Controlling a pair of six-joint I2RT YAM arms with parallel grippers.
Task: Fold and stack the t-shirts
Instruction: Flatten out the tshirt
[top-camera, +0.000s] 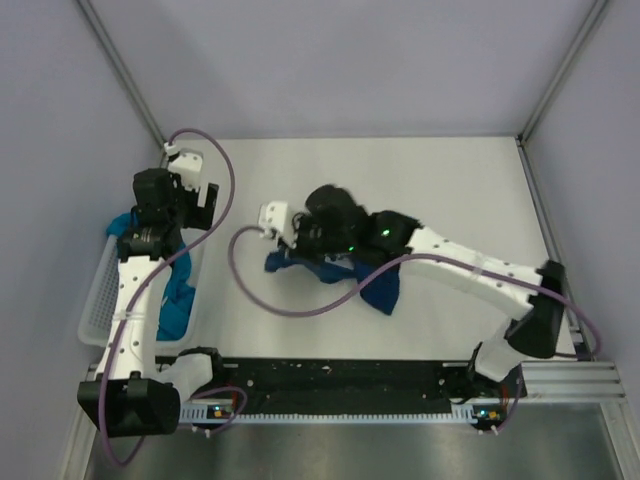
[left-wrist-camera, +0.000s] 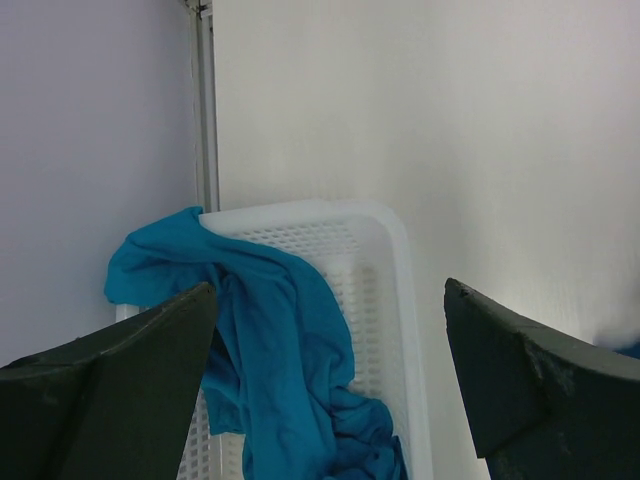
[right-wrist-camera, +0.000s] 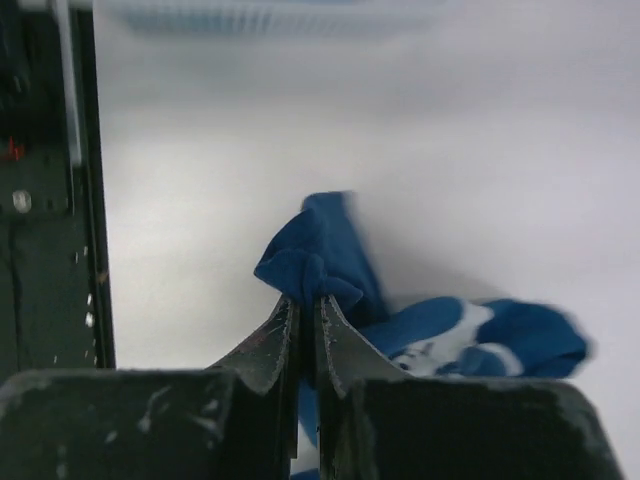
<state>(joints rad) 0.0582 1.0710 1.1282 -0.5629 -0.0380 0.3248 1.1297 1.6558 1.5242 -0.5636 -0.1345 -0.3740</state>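
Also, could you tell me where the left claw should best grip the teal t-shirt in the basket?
Grip the teal t-shirt at the fold humped over the basket's far corner, lowering the open left claw from above. That fold stands proud of the lattice rim, so it would probably pinch cloth alone.

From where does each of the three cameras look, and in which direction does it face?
Top external: above and behind the arm bases, looking down at the table; left arm and right arm both show.
Left wrist: on the left arm, looking past the open left pincer at the teal t-shirt hanging over the basket rim.
Right wrist: on the right arm, looking past the right pincer, shut on the navy t-shirt, at the table.
Shared: top external and left wrist both show the teal t-shirt and basket.
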